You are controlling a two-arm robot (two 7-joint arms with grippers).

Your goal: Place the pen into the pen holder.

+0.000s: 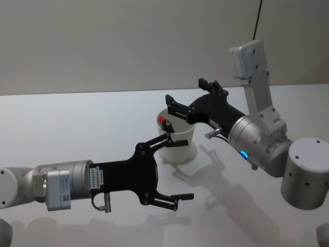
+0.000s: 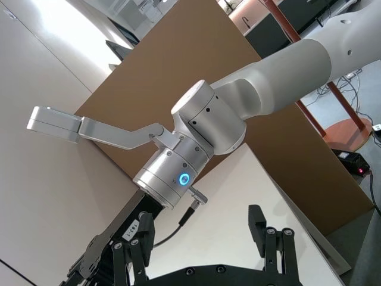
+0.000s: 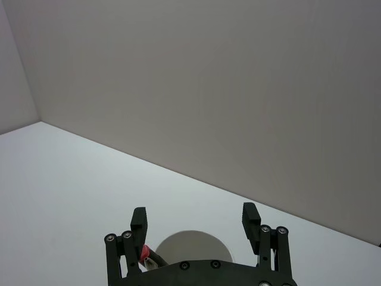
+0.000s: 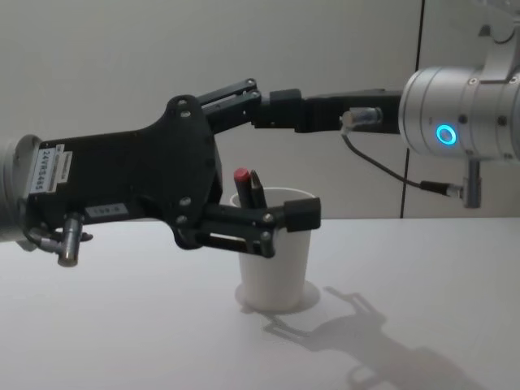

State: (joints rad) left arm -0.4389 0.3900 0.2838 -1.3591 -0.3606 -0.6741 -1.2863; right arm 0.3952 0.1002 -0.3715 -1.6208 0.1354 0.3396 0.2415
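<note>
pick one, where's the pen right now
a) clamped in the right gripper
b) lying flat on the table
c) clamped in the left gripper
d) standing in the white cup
d: the pen stands tilted inside the pen holder, its red end above the rim, while the left gripper and the right gripper are both open and hold nothing.

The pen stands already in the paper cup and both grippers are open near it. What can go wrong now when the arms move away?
1. The right gripper hangs open just above the pen holder. A low retreat could catch the rim and tip the cup.
2. The pen leans against the rim with its red end sticking out, so a passing finger could flick it out.
3. The left gripper, open in front of the cup, could knock it if it swings toward it.
</note>
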